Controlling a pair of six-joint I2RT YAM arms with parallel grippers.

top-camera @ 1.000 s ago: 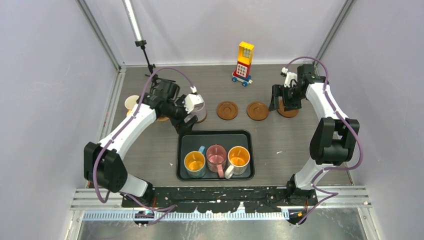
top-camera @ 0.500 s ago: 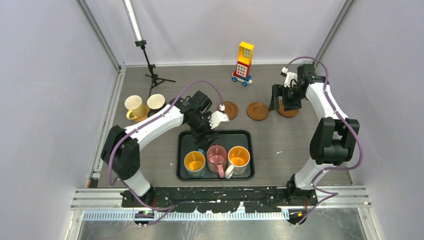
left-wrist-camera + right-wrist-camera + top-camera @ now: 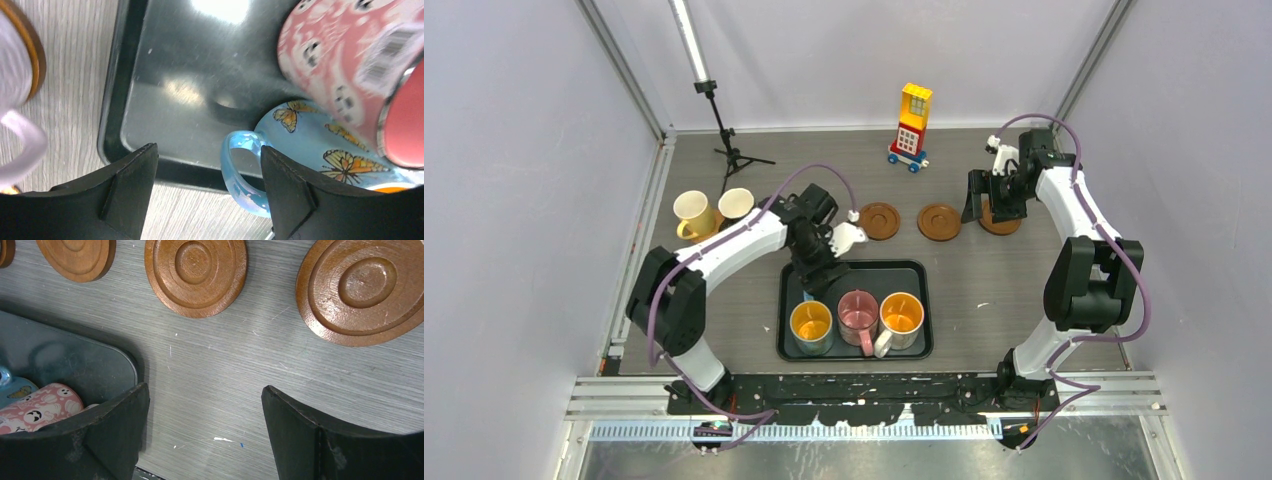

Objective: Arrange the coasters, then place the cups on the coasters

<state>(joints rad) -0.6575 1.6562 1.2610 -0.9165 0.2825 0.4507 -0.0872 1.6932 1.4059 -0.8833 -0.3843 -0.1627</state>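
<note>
Three cups stand in the black tray [image 3: 926,300]: a blue butterfly cup [image 3: 811,325] with orange inside, a pink cup [image 3: 857,312] and a whitish cup [image 3: 901,315] with orange inside. My left gripper [image 3: 817,280] hangs over the tray's far left, open. The blue cup's handle [image 3: 239,167] lies between its jaws, close to the right finger. A lilac cup [image 3: 10,70] sits on a coaster at the left wrist view's edge. A yellow cup and a cream cup [image 3: 692,212] stand far left. Bare coasters [image 3: 879,220] [image 3: 940,221] lie in a row. My right gripper [image 3: 987,210] hovers open beside a third coaster [image 3: 1002,227].
A toy brick house [image 3: 912,125] stands at the back centre. A small tripod [image 3: 727,150] with a light bar stands at the back left. Enclosure walls and metal posts close in both sides. The tray's corner [image 3: 75,365] shows in the right wrist view.
The left arm left the lilac cup on its coaster and swung right and down to the tray, ending at the blue cup's handle with jaws slightly narrower. The right arm stayed still.
</note>
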